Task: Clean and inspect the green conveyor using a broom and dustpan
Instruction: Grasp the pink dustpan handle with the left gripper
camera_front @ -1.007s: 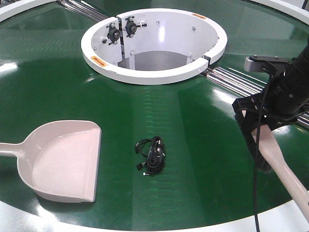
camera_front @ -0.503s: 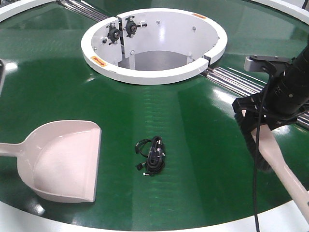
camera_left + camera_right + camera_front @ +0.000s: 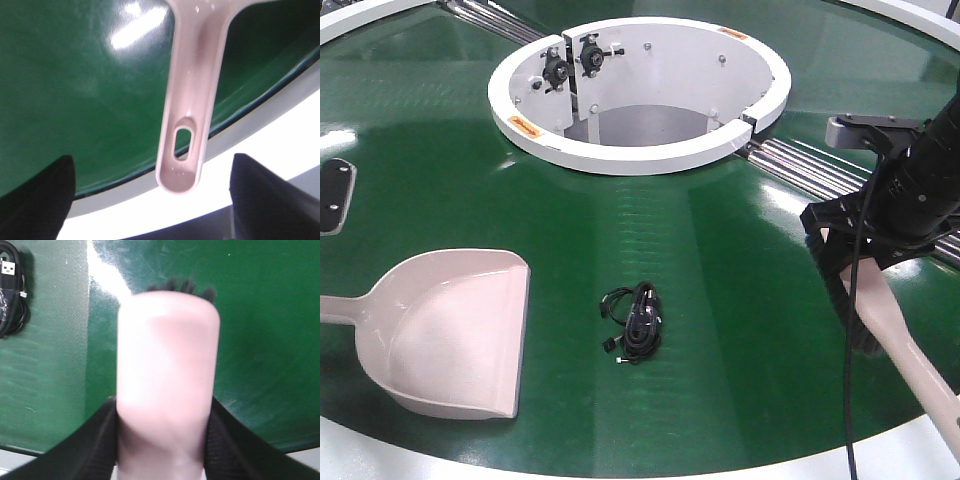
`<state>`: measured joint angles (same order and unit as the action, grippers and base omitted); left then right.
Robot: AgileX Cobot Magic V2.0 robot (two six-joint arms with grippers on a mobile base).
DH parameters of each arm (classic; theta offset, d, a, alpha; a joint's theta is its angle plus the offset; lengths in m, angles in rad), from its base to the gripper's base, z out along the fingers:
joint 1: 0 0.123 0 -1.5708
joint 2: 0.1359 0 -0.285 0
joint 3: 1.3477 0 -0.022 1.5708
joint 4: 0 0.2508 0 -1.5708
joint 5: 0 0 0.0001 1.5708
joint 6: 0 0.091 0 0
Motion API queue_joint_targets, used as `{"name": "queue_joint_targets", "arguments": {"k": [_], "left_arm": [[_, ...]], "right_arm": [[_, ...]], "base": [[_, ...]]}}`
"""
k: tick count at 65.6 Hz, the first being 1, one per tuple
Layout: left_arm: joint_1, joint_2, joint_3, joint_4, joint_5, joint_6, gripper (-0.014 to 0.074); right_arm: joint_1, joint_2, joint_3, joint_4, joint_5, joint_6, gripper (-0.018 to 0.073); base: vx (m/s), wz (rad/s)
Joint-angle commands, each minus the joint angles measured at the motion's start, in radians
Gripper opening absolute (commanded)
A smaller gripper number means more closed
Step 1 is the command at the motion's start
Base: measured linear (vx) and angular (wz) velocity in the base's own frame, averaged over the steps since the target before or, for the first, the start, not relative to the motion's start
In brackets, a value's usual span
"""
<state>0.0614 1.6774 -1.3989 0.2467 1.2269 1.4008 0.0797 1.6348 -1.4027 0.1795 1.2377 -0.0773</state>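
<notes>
Right gripper (image 3: 164, 440) clamped on broom (image 3: 898, 345), front-right of hub (image 3: 638, 150). Can't tell if the bristles touch the conveyor (image 3: 750, 300). Left gripper (image 3: 150, 165) jaws wide apart, either side of the dustpan (image 3: 450, 340) handle end, not touching. Dustpan flat on conveyor, front-left of hub. Cable bundle (image 3: 636, 322) straight in front of hub.

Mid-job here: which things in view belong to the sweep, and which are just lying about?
Job: green conveyor; broom, clamped in the right gripper; dustpan, lying on the conveyor.
Lying about: black cable bundle, loose on the conveyor beside the dustpan, probably what gets swept; white centre hub, a fixture.
</notes>
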Motion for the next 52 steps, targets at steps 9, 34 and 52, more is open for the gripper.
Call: {"name": "queue_joint_targets", "arguments": {"k": [9,34,52], "left_arm": [[0.037,-0.034,-0.029,-0.002,0.033,-0.016,0.0585],[0.043,0.033,-0.029,-0.002,0.033,-0.015,0.0585],[0.048,0.070,-0.029,0.002,0.033,0.008,0.0585]], "right_arm": [[-0.003,-0.044,-0.025,0.010,0.051,-0.006,-0.0003],[-0.003,-0.044,-0.025,0.010,0.051,-0.006,-0.0003],[-0.003,-0.044,-0.025,0.010,0.051,-0.006,-0.0003]], "base": [[0.00,0.00],[0.00,0.00],[0.00,0.00]]}}
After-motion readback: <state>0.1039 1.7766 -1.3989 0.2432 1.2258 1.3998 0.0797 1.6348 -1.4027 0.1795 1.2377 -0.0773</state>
